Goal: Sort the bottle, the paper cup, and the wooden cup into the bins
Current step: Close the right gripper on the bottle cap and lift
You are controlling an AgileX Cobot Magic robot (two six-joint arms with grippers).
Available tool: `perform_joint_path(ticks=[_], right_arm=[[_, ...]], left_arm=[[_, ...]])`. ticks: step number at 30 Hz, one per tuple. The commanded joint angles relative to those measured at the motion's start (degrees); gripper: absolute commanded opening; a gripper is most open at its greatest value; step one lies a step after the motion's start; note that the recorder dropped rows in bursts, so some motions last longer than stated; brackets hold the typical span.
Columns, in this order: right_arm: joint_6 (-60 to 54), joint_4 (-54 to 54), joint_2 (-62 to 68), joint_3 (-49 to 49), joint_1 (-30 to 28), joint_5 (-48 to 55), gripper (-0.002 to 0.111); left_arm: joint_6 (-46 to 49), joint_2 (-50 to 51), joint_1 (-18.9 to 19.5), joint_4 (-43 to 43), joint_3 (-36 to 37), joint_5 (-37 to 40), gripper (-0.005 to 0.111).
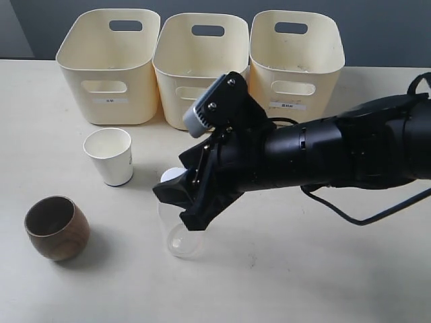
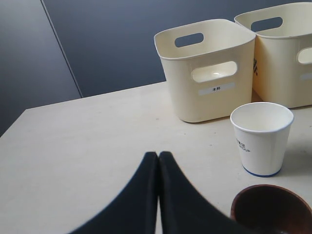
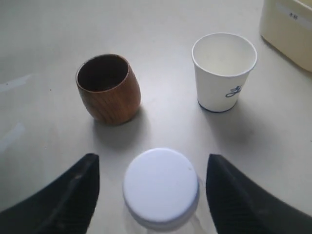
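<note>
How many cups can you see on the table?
2. The paper cup stands in front of the leftmost bin. The wooden cup stands apart from it, further forward and left. None looks hidden.

The bins are smooth cream plastic. The wooden cup shows dark, grained wood, the paper cup matt white paper, the bottle clear plastic. The pale worktop looks smooth.

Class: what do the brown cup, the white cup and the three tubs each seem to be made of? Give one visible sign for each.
Brown cup: wood, it seems, smooth satin finish; grain streaks show on its side.
White cup: likely paper, matt; thin rolled rim, printed side.
Tubs: probably plastic, cream, slight sheen; moulded rounded corners and handle cutouts.
</note>
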Motion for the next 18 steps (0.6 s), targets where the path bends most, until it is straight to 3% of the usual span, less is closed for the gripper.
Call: perform_joint_path(ticks=[1,9,11,18], right_arm=[[-0.32,0.37,2.93,-0.35,0.11,-0.29,0.060],[-0.06,0.37,6.94,-3.59,0.11,0.00,0.060],[0.04,0.37,7.83,-3.72,0.11,0.39,0.056],[1.04,0.37,8.21,-3.72,0.11,0.78,0.008]], left_arm=[[-0.11,-0.28,-0.18,0.33,0.07,-0.32,0.000],[-0.11,-0.28,-0.18,0.33,0.07,-0.32,0.000],[-0.11,-0.28,-0.18,0.33,0.07,-0.32,0.000],[-0.11,-0.28,-0.18,0.33,0.07,-0.32,0.000]])
